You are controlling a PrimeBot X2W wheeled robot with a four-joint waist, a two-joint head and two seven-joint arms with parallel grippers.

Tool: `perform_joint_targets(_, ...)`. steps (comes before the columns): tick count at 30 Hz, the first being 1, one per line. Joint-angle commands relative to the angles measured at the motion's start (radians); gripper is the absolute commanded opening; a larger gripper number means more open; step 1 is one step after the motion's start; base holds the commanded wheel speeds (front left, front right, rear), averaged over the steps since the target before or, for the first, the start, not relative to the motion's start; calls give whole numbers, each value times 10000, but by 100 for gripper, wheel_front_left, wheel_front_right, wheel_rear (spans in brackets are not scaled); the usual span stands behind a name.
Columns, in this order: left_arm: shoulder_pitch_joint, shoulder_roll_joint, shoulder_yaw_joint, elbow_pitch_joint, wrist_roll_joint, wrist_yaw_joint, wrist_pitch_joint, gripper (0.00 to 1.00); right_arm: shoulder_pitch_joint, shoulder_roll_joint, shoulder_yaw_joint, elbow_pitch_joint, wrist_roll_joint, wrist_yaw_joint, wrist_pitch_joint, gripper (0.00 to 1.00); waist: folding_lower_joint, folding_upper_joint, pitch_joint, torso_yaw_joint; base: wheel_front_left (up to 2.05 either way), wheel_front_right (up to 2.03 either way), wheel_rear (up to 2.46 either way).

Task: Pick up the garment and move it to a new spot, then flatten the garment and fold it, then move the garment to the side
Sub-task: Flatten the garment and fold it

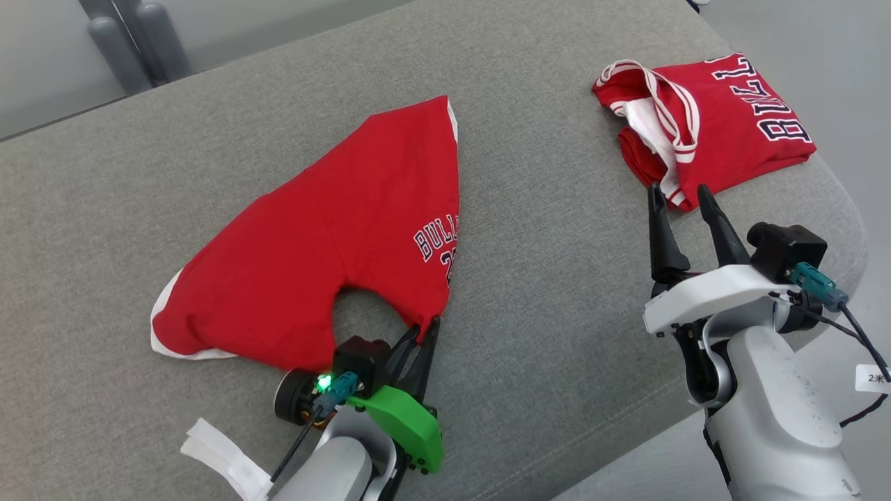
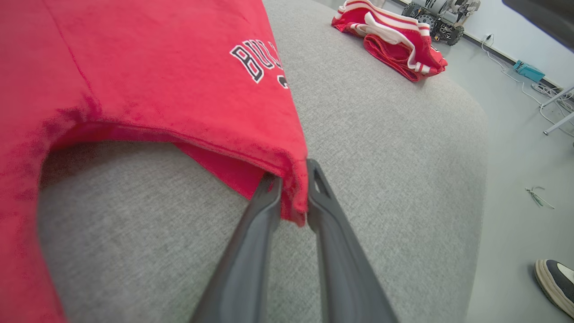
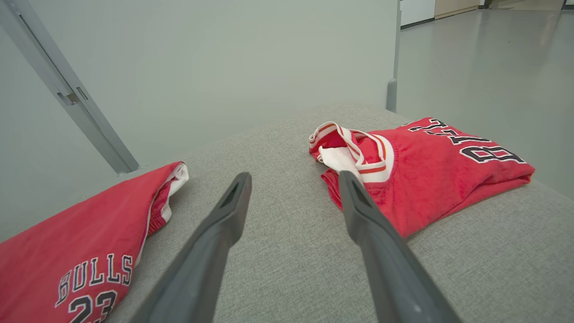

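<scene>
Left gripper (image 2: pixel 293 197) pinched on garment (image 1: pixel 334 236) corner, near cushion (image 1: pixel 557 292) front edge.
Garment spread mid-cushion; right gripper (image 1: pixel 686 202) open, empty, by folded jersey (image 1: pixel 724 118) at right edge. Risk: thin bite on hem, may slip out on lift.

We take this for a robotics lab, bare grey floor (image 2: pixel 511 148), loose cables (image 2: pixel 536 89) trailing across it, wheeled machine (image 2: pixel 441 20) parked beyond, plain partition (image 3: pixel 224 67) with metal strut (image 3: pixel 76 96), grey padded bench (image 1: pixel 557 334)
</scene>
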Motion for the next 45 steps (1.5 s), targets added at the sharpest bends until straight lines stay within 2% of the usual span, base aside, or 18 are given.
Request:
perform_joint_targets(1,-211,61,102,-181,68,-40,0,0,-47,1,-38,4,45,1,-27,100,0,-1,-14,24,0,0,0)
perform_joint_targets(6,-272,58,377,-1264,341,-288,0,0,-6,0,-201,65,87,1,-27,100,0,-1,-130,146,0,0,0)
perform_joint_targets(10,-347,58,644,-2684,621,-533,0,0,145,1,-364,156,-2,1,-27,100,0,-1,-363,358,0,0,0)
perform_joint_targets(14,-481,58,760,-3803,388,-765,0,0,244,-5,-540,224,0,1,-27,100,0,-1,-657,696,0,0,0)
perform_joint_targets(17,-625,61,1017,-4459,264,-679,0,0,309,1,-553,271,55,1,-27,100,0,-1,-884,957,0,0,0)
perform_joint_targets(22,-419,60,2130,-5148,111,-136,2,0,396,-3,-539,270,43,1,-28,100,0,-1,-1108,1356,0,0,0)
perform_joint_targets(25,78,61,3620,-4833,425,124,0,0,422,-2,-503,237,-61,1,-28,100,0,-1,-1128,1741,0,0,0)
perform_joint_targets(30,581,55,5072,-3878,693,170,1,0,357,-6,-494,199,-205,1,-28,100,0,-1,-964,2035,0,0,0)
perform_joint_targets(32,628,57,5307,-3283,1468,-7,2,0,353,-5,-489,238,-111,1,-28,100,0,-1,-871,2115,0,0,0)
perform_joint_targets(36,606,65,5983,-2364,1671,-290,1,0,281,-6,-337,174,-151,1,-28,100,0,-1,-715,2199,0,0,0)
perform_joint_targets(41,652,61,6457,-1146,1765,-350,2,0,257,-4,-242,139,-99,1,-28,100,0,-1,-610,2235,0,0,0)
perform_joint_targets(42,633,57,6538,-925,1735,-323,1,13,254,-4,-212,140,-111,1,-28,100,0,-1,-600,2233,0,0,0)
perform_joint_targets(43,608,59,6600,-769,1818,-258,1,42,256,-4,-197,136,-128,1,-28,100,0,-1,-594,2233,0,0,0)
perform_joint_targets(44,603,57,6635,-542,1904,-182,2,100,270,-7,-191,133,-145,1,-28,100,0,-1,-596,2236,0,0,0)
perform_joint_targets(45,565,58,6678,-475,1913,-132,1,100,281,-7,-191,144,-193,1,-28,100,0,-1,-600,2242,0,0,0)
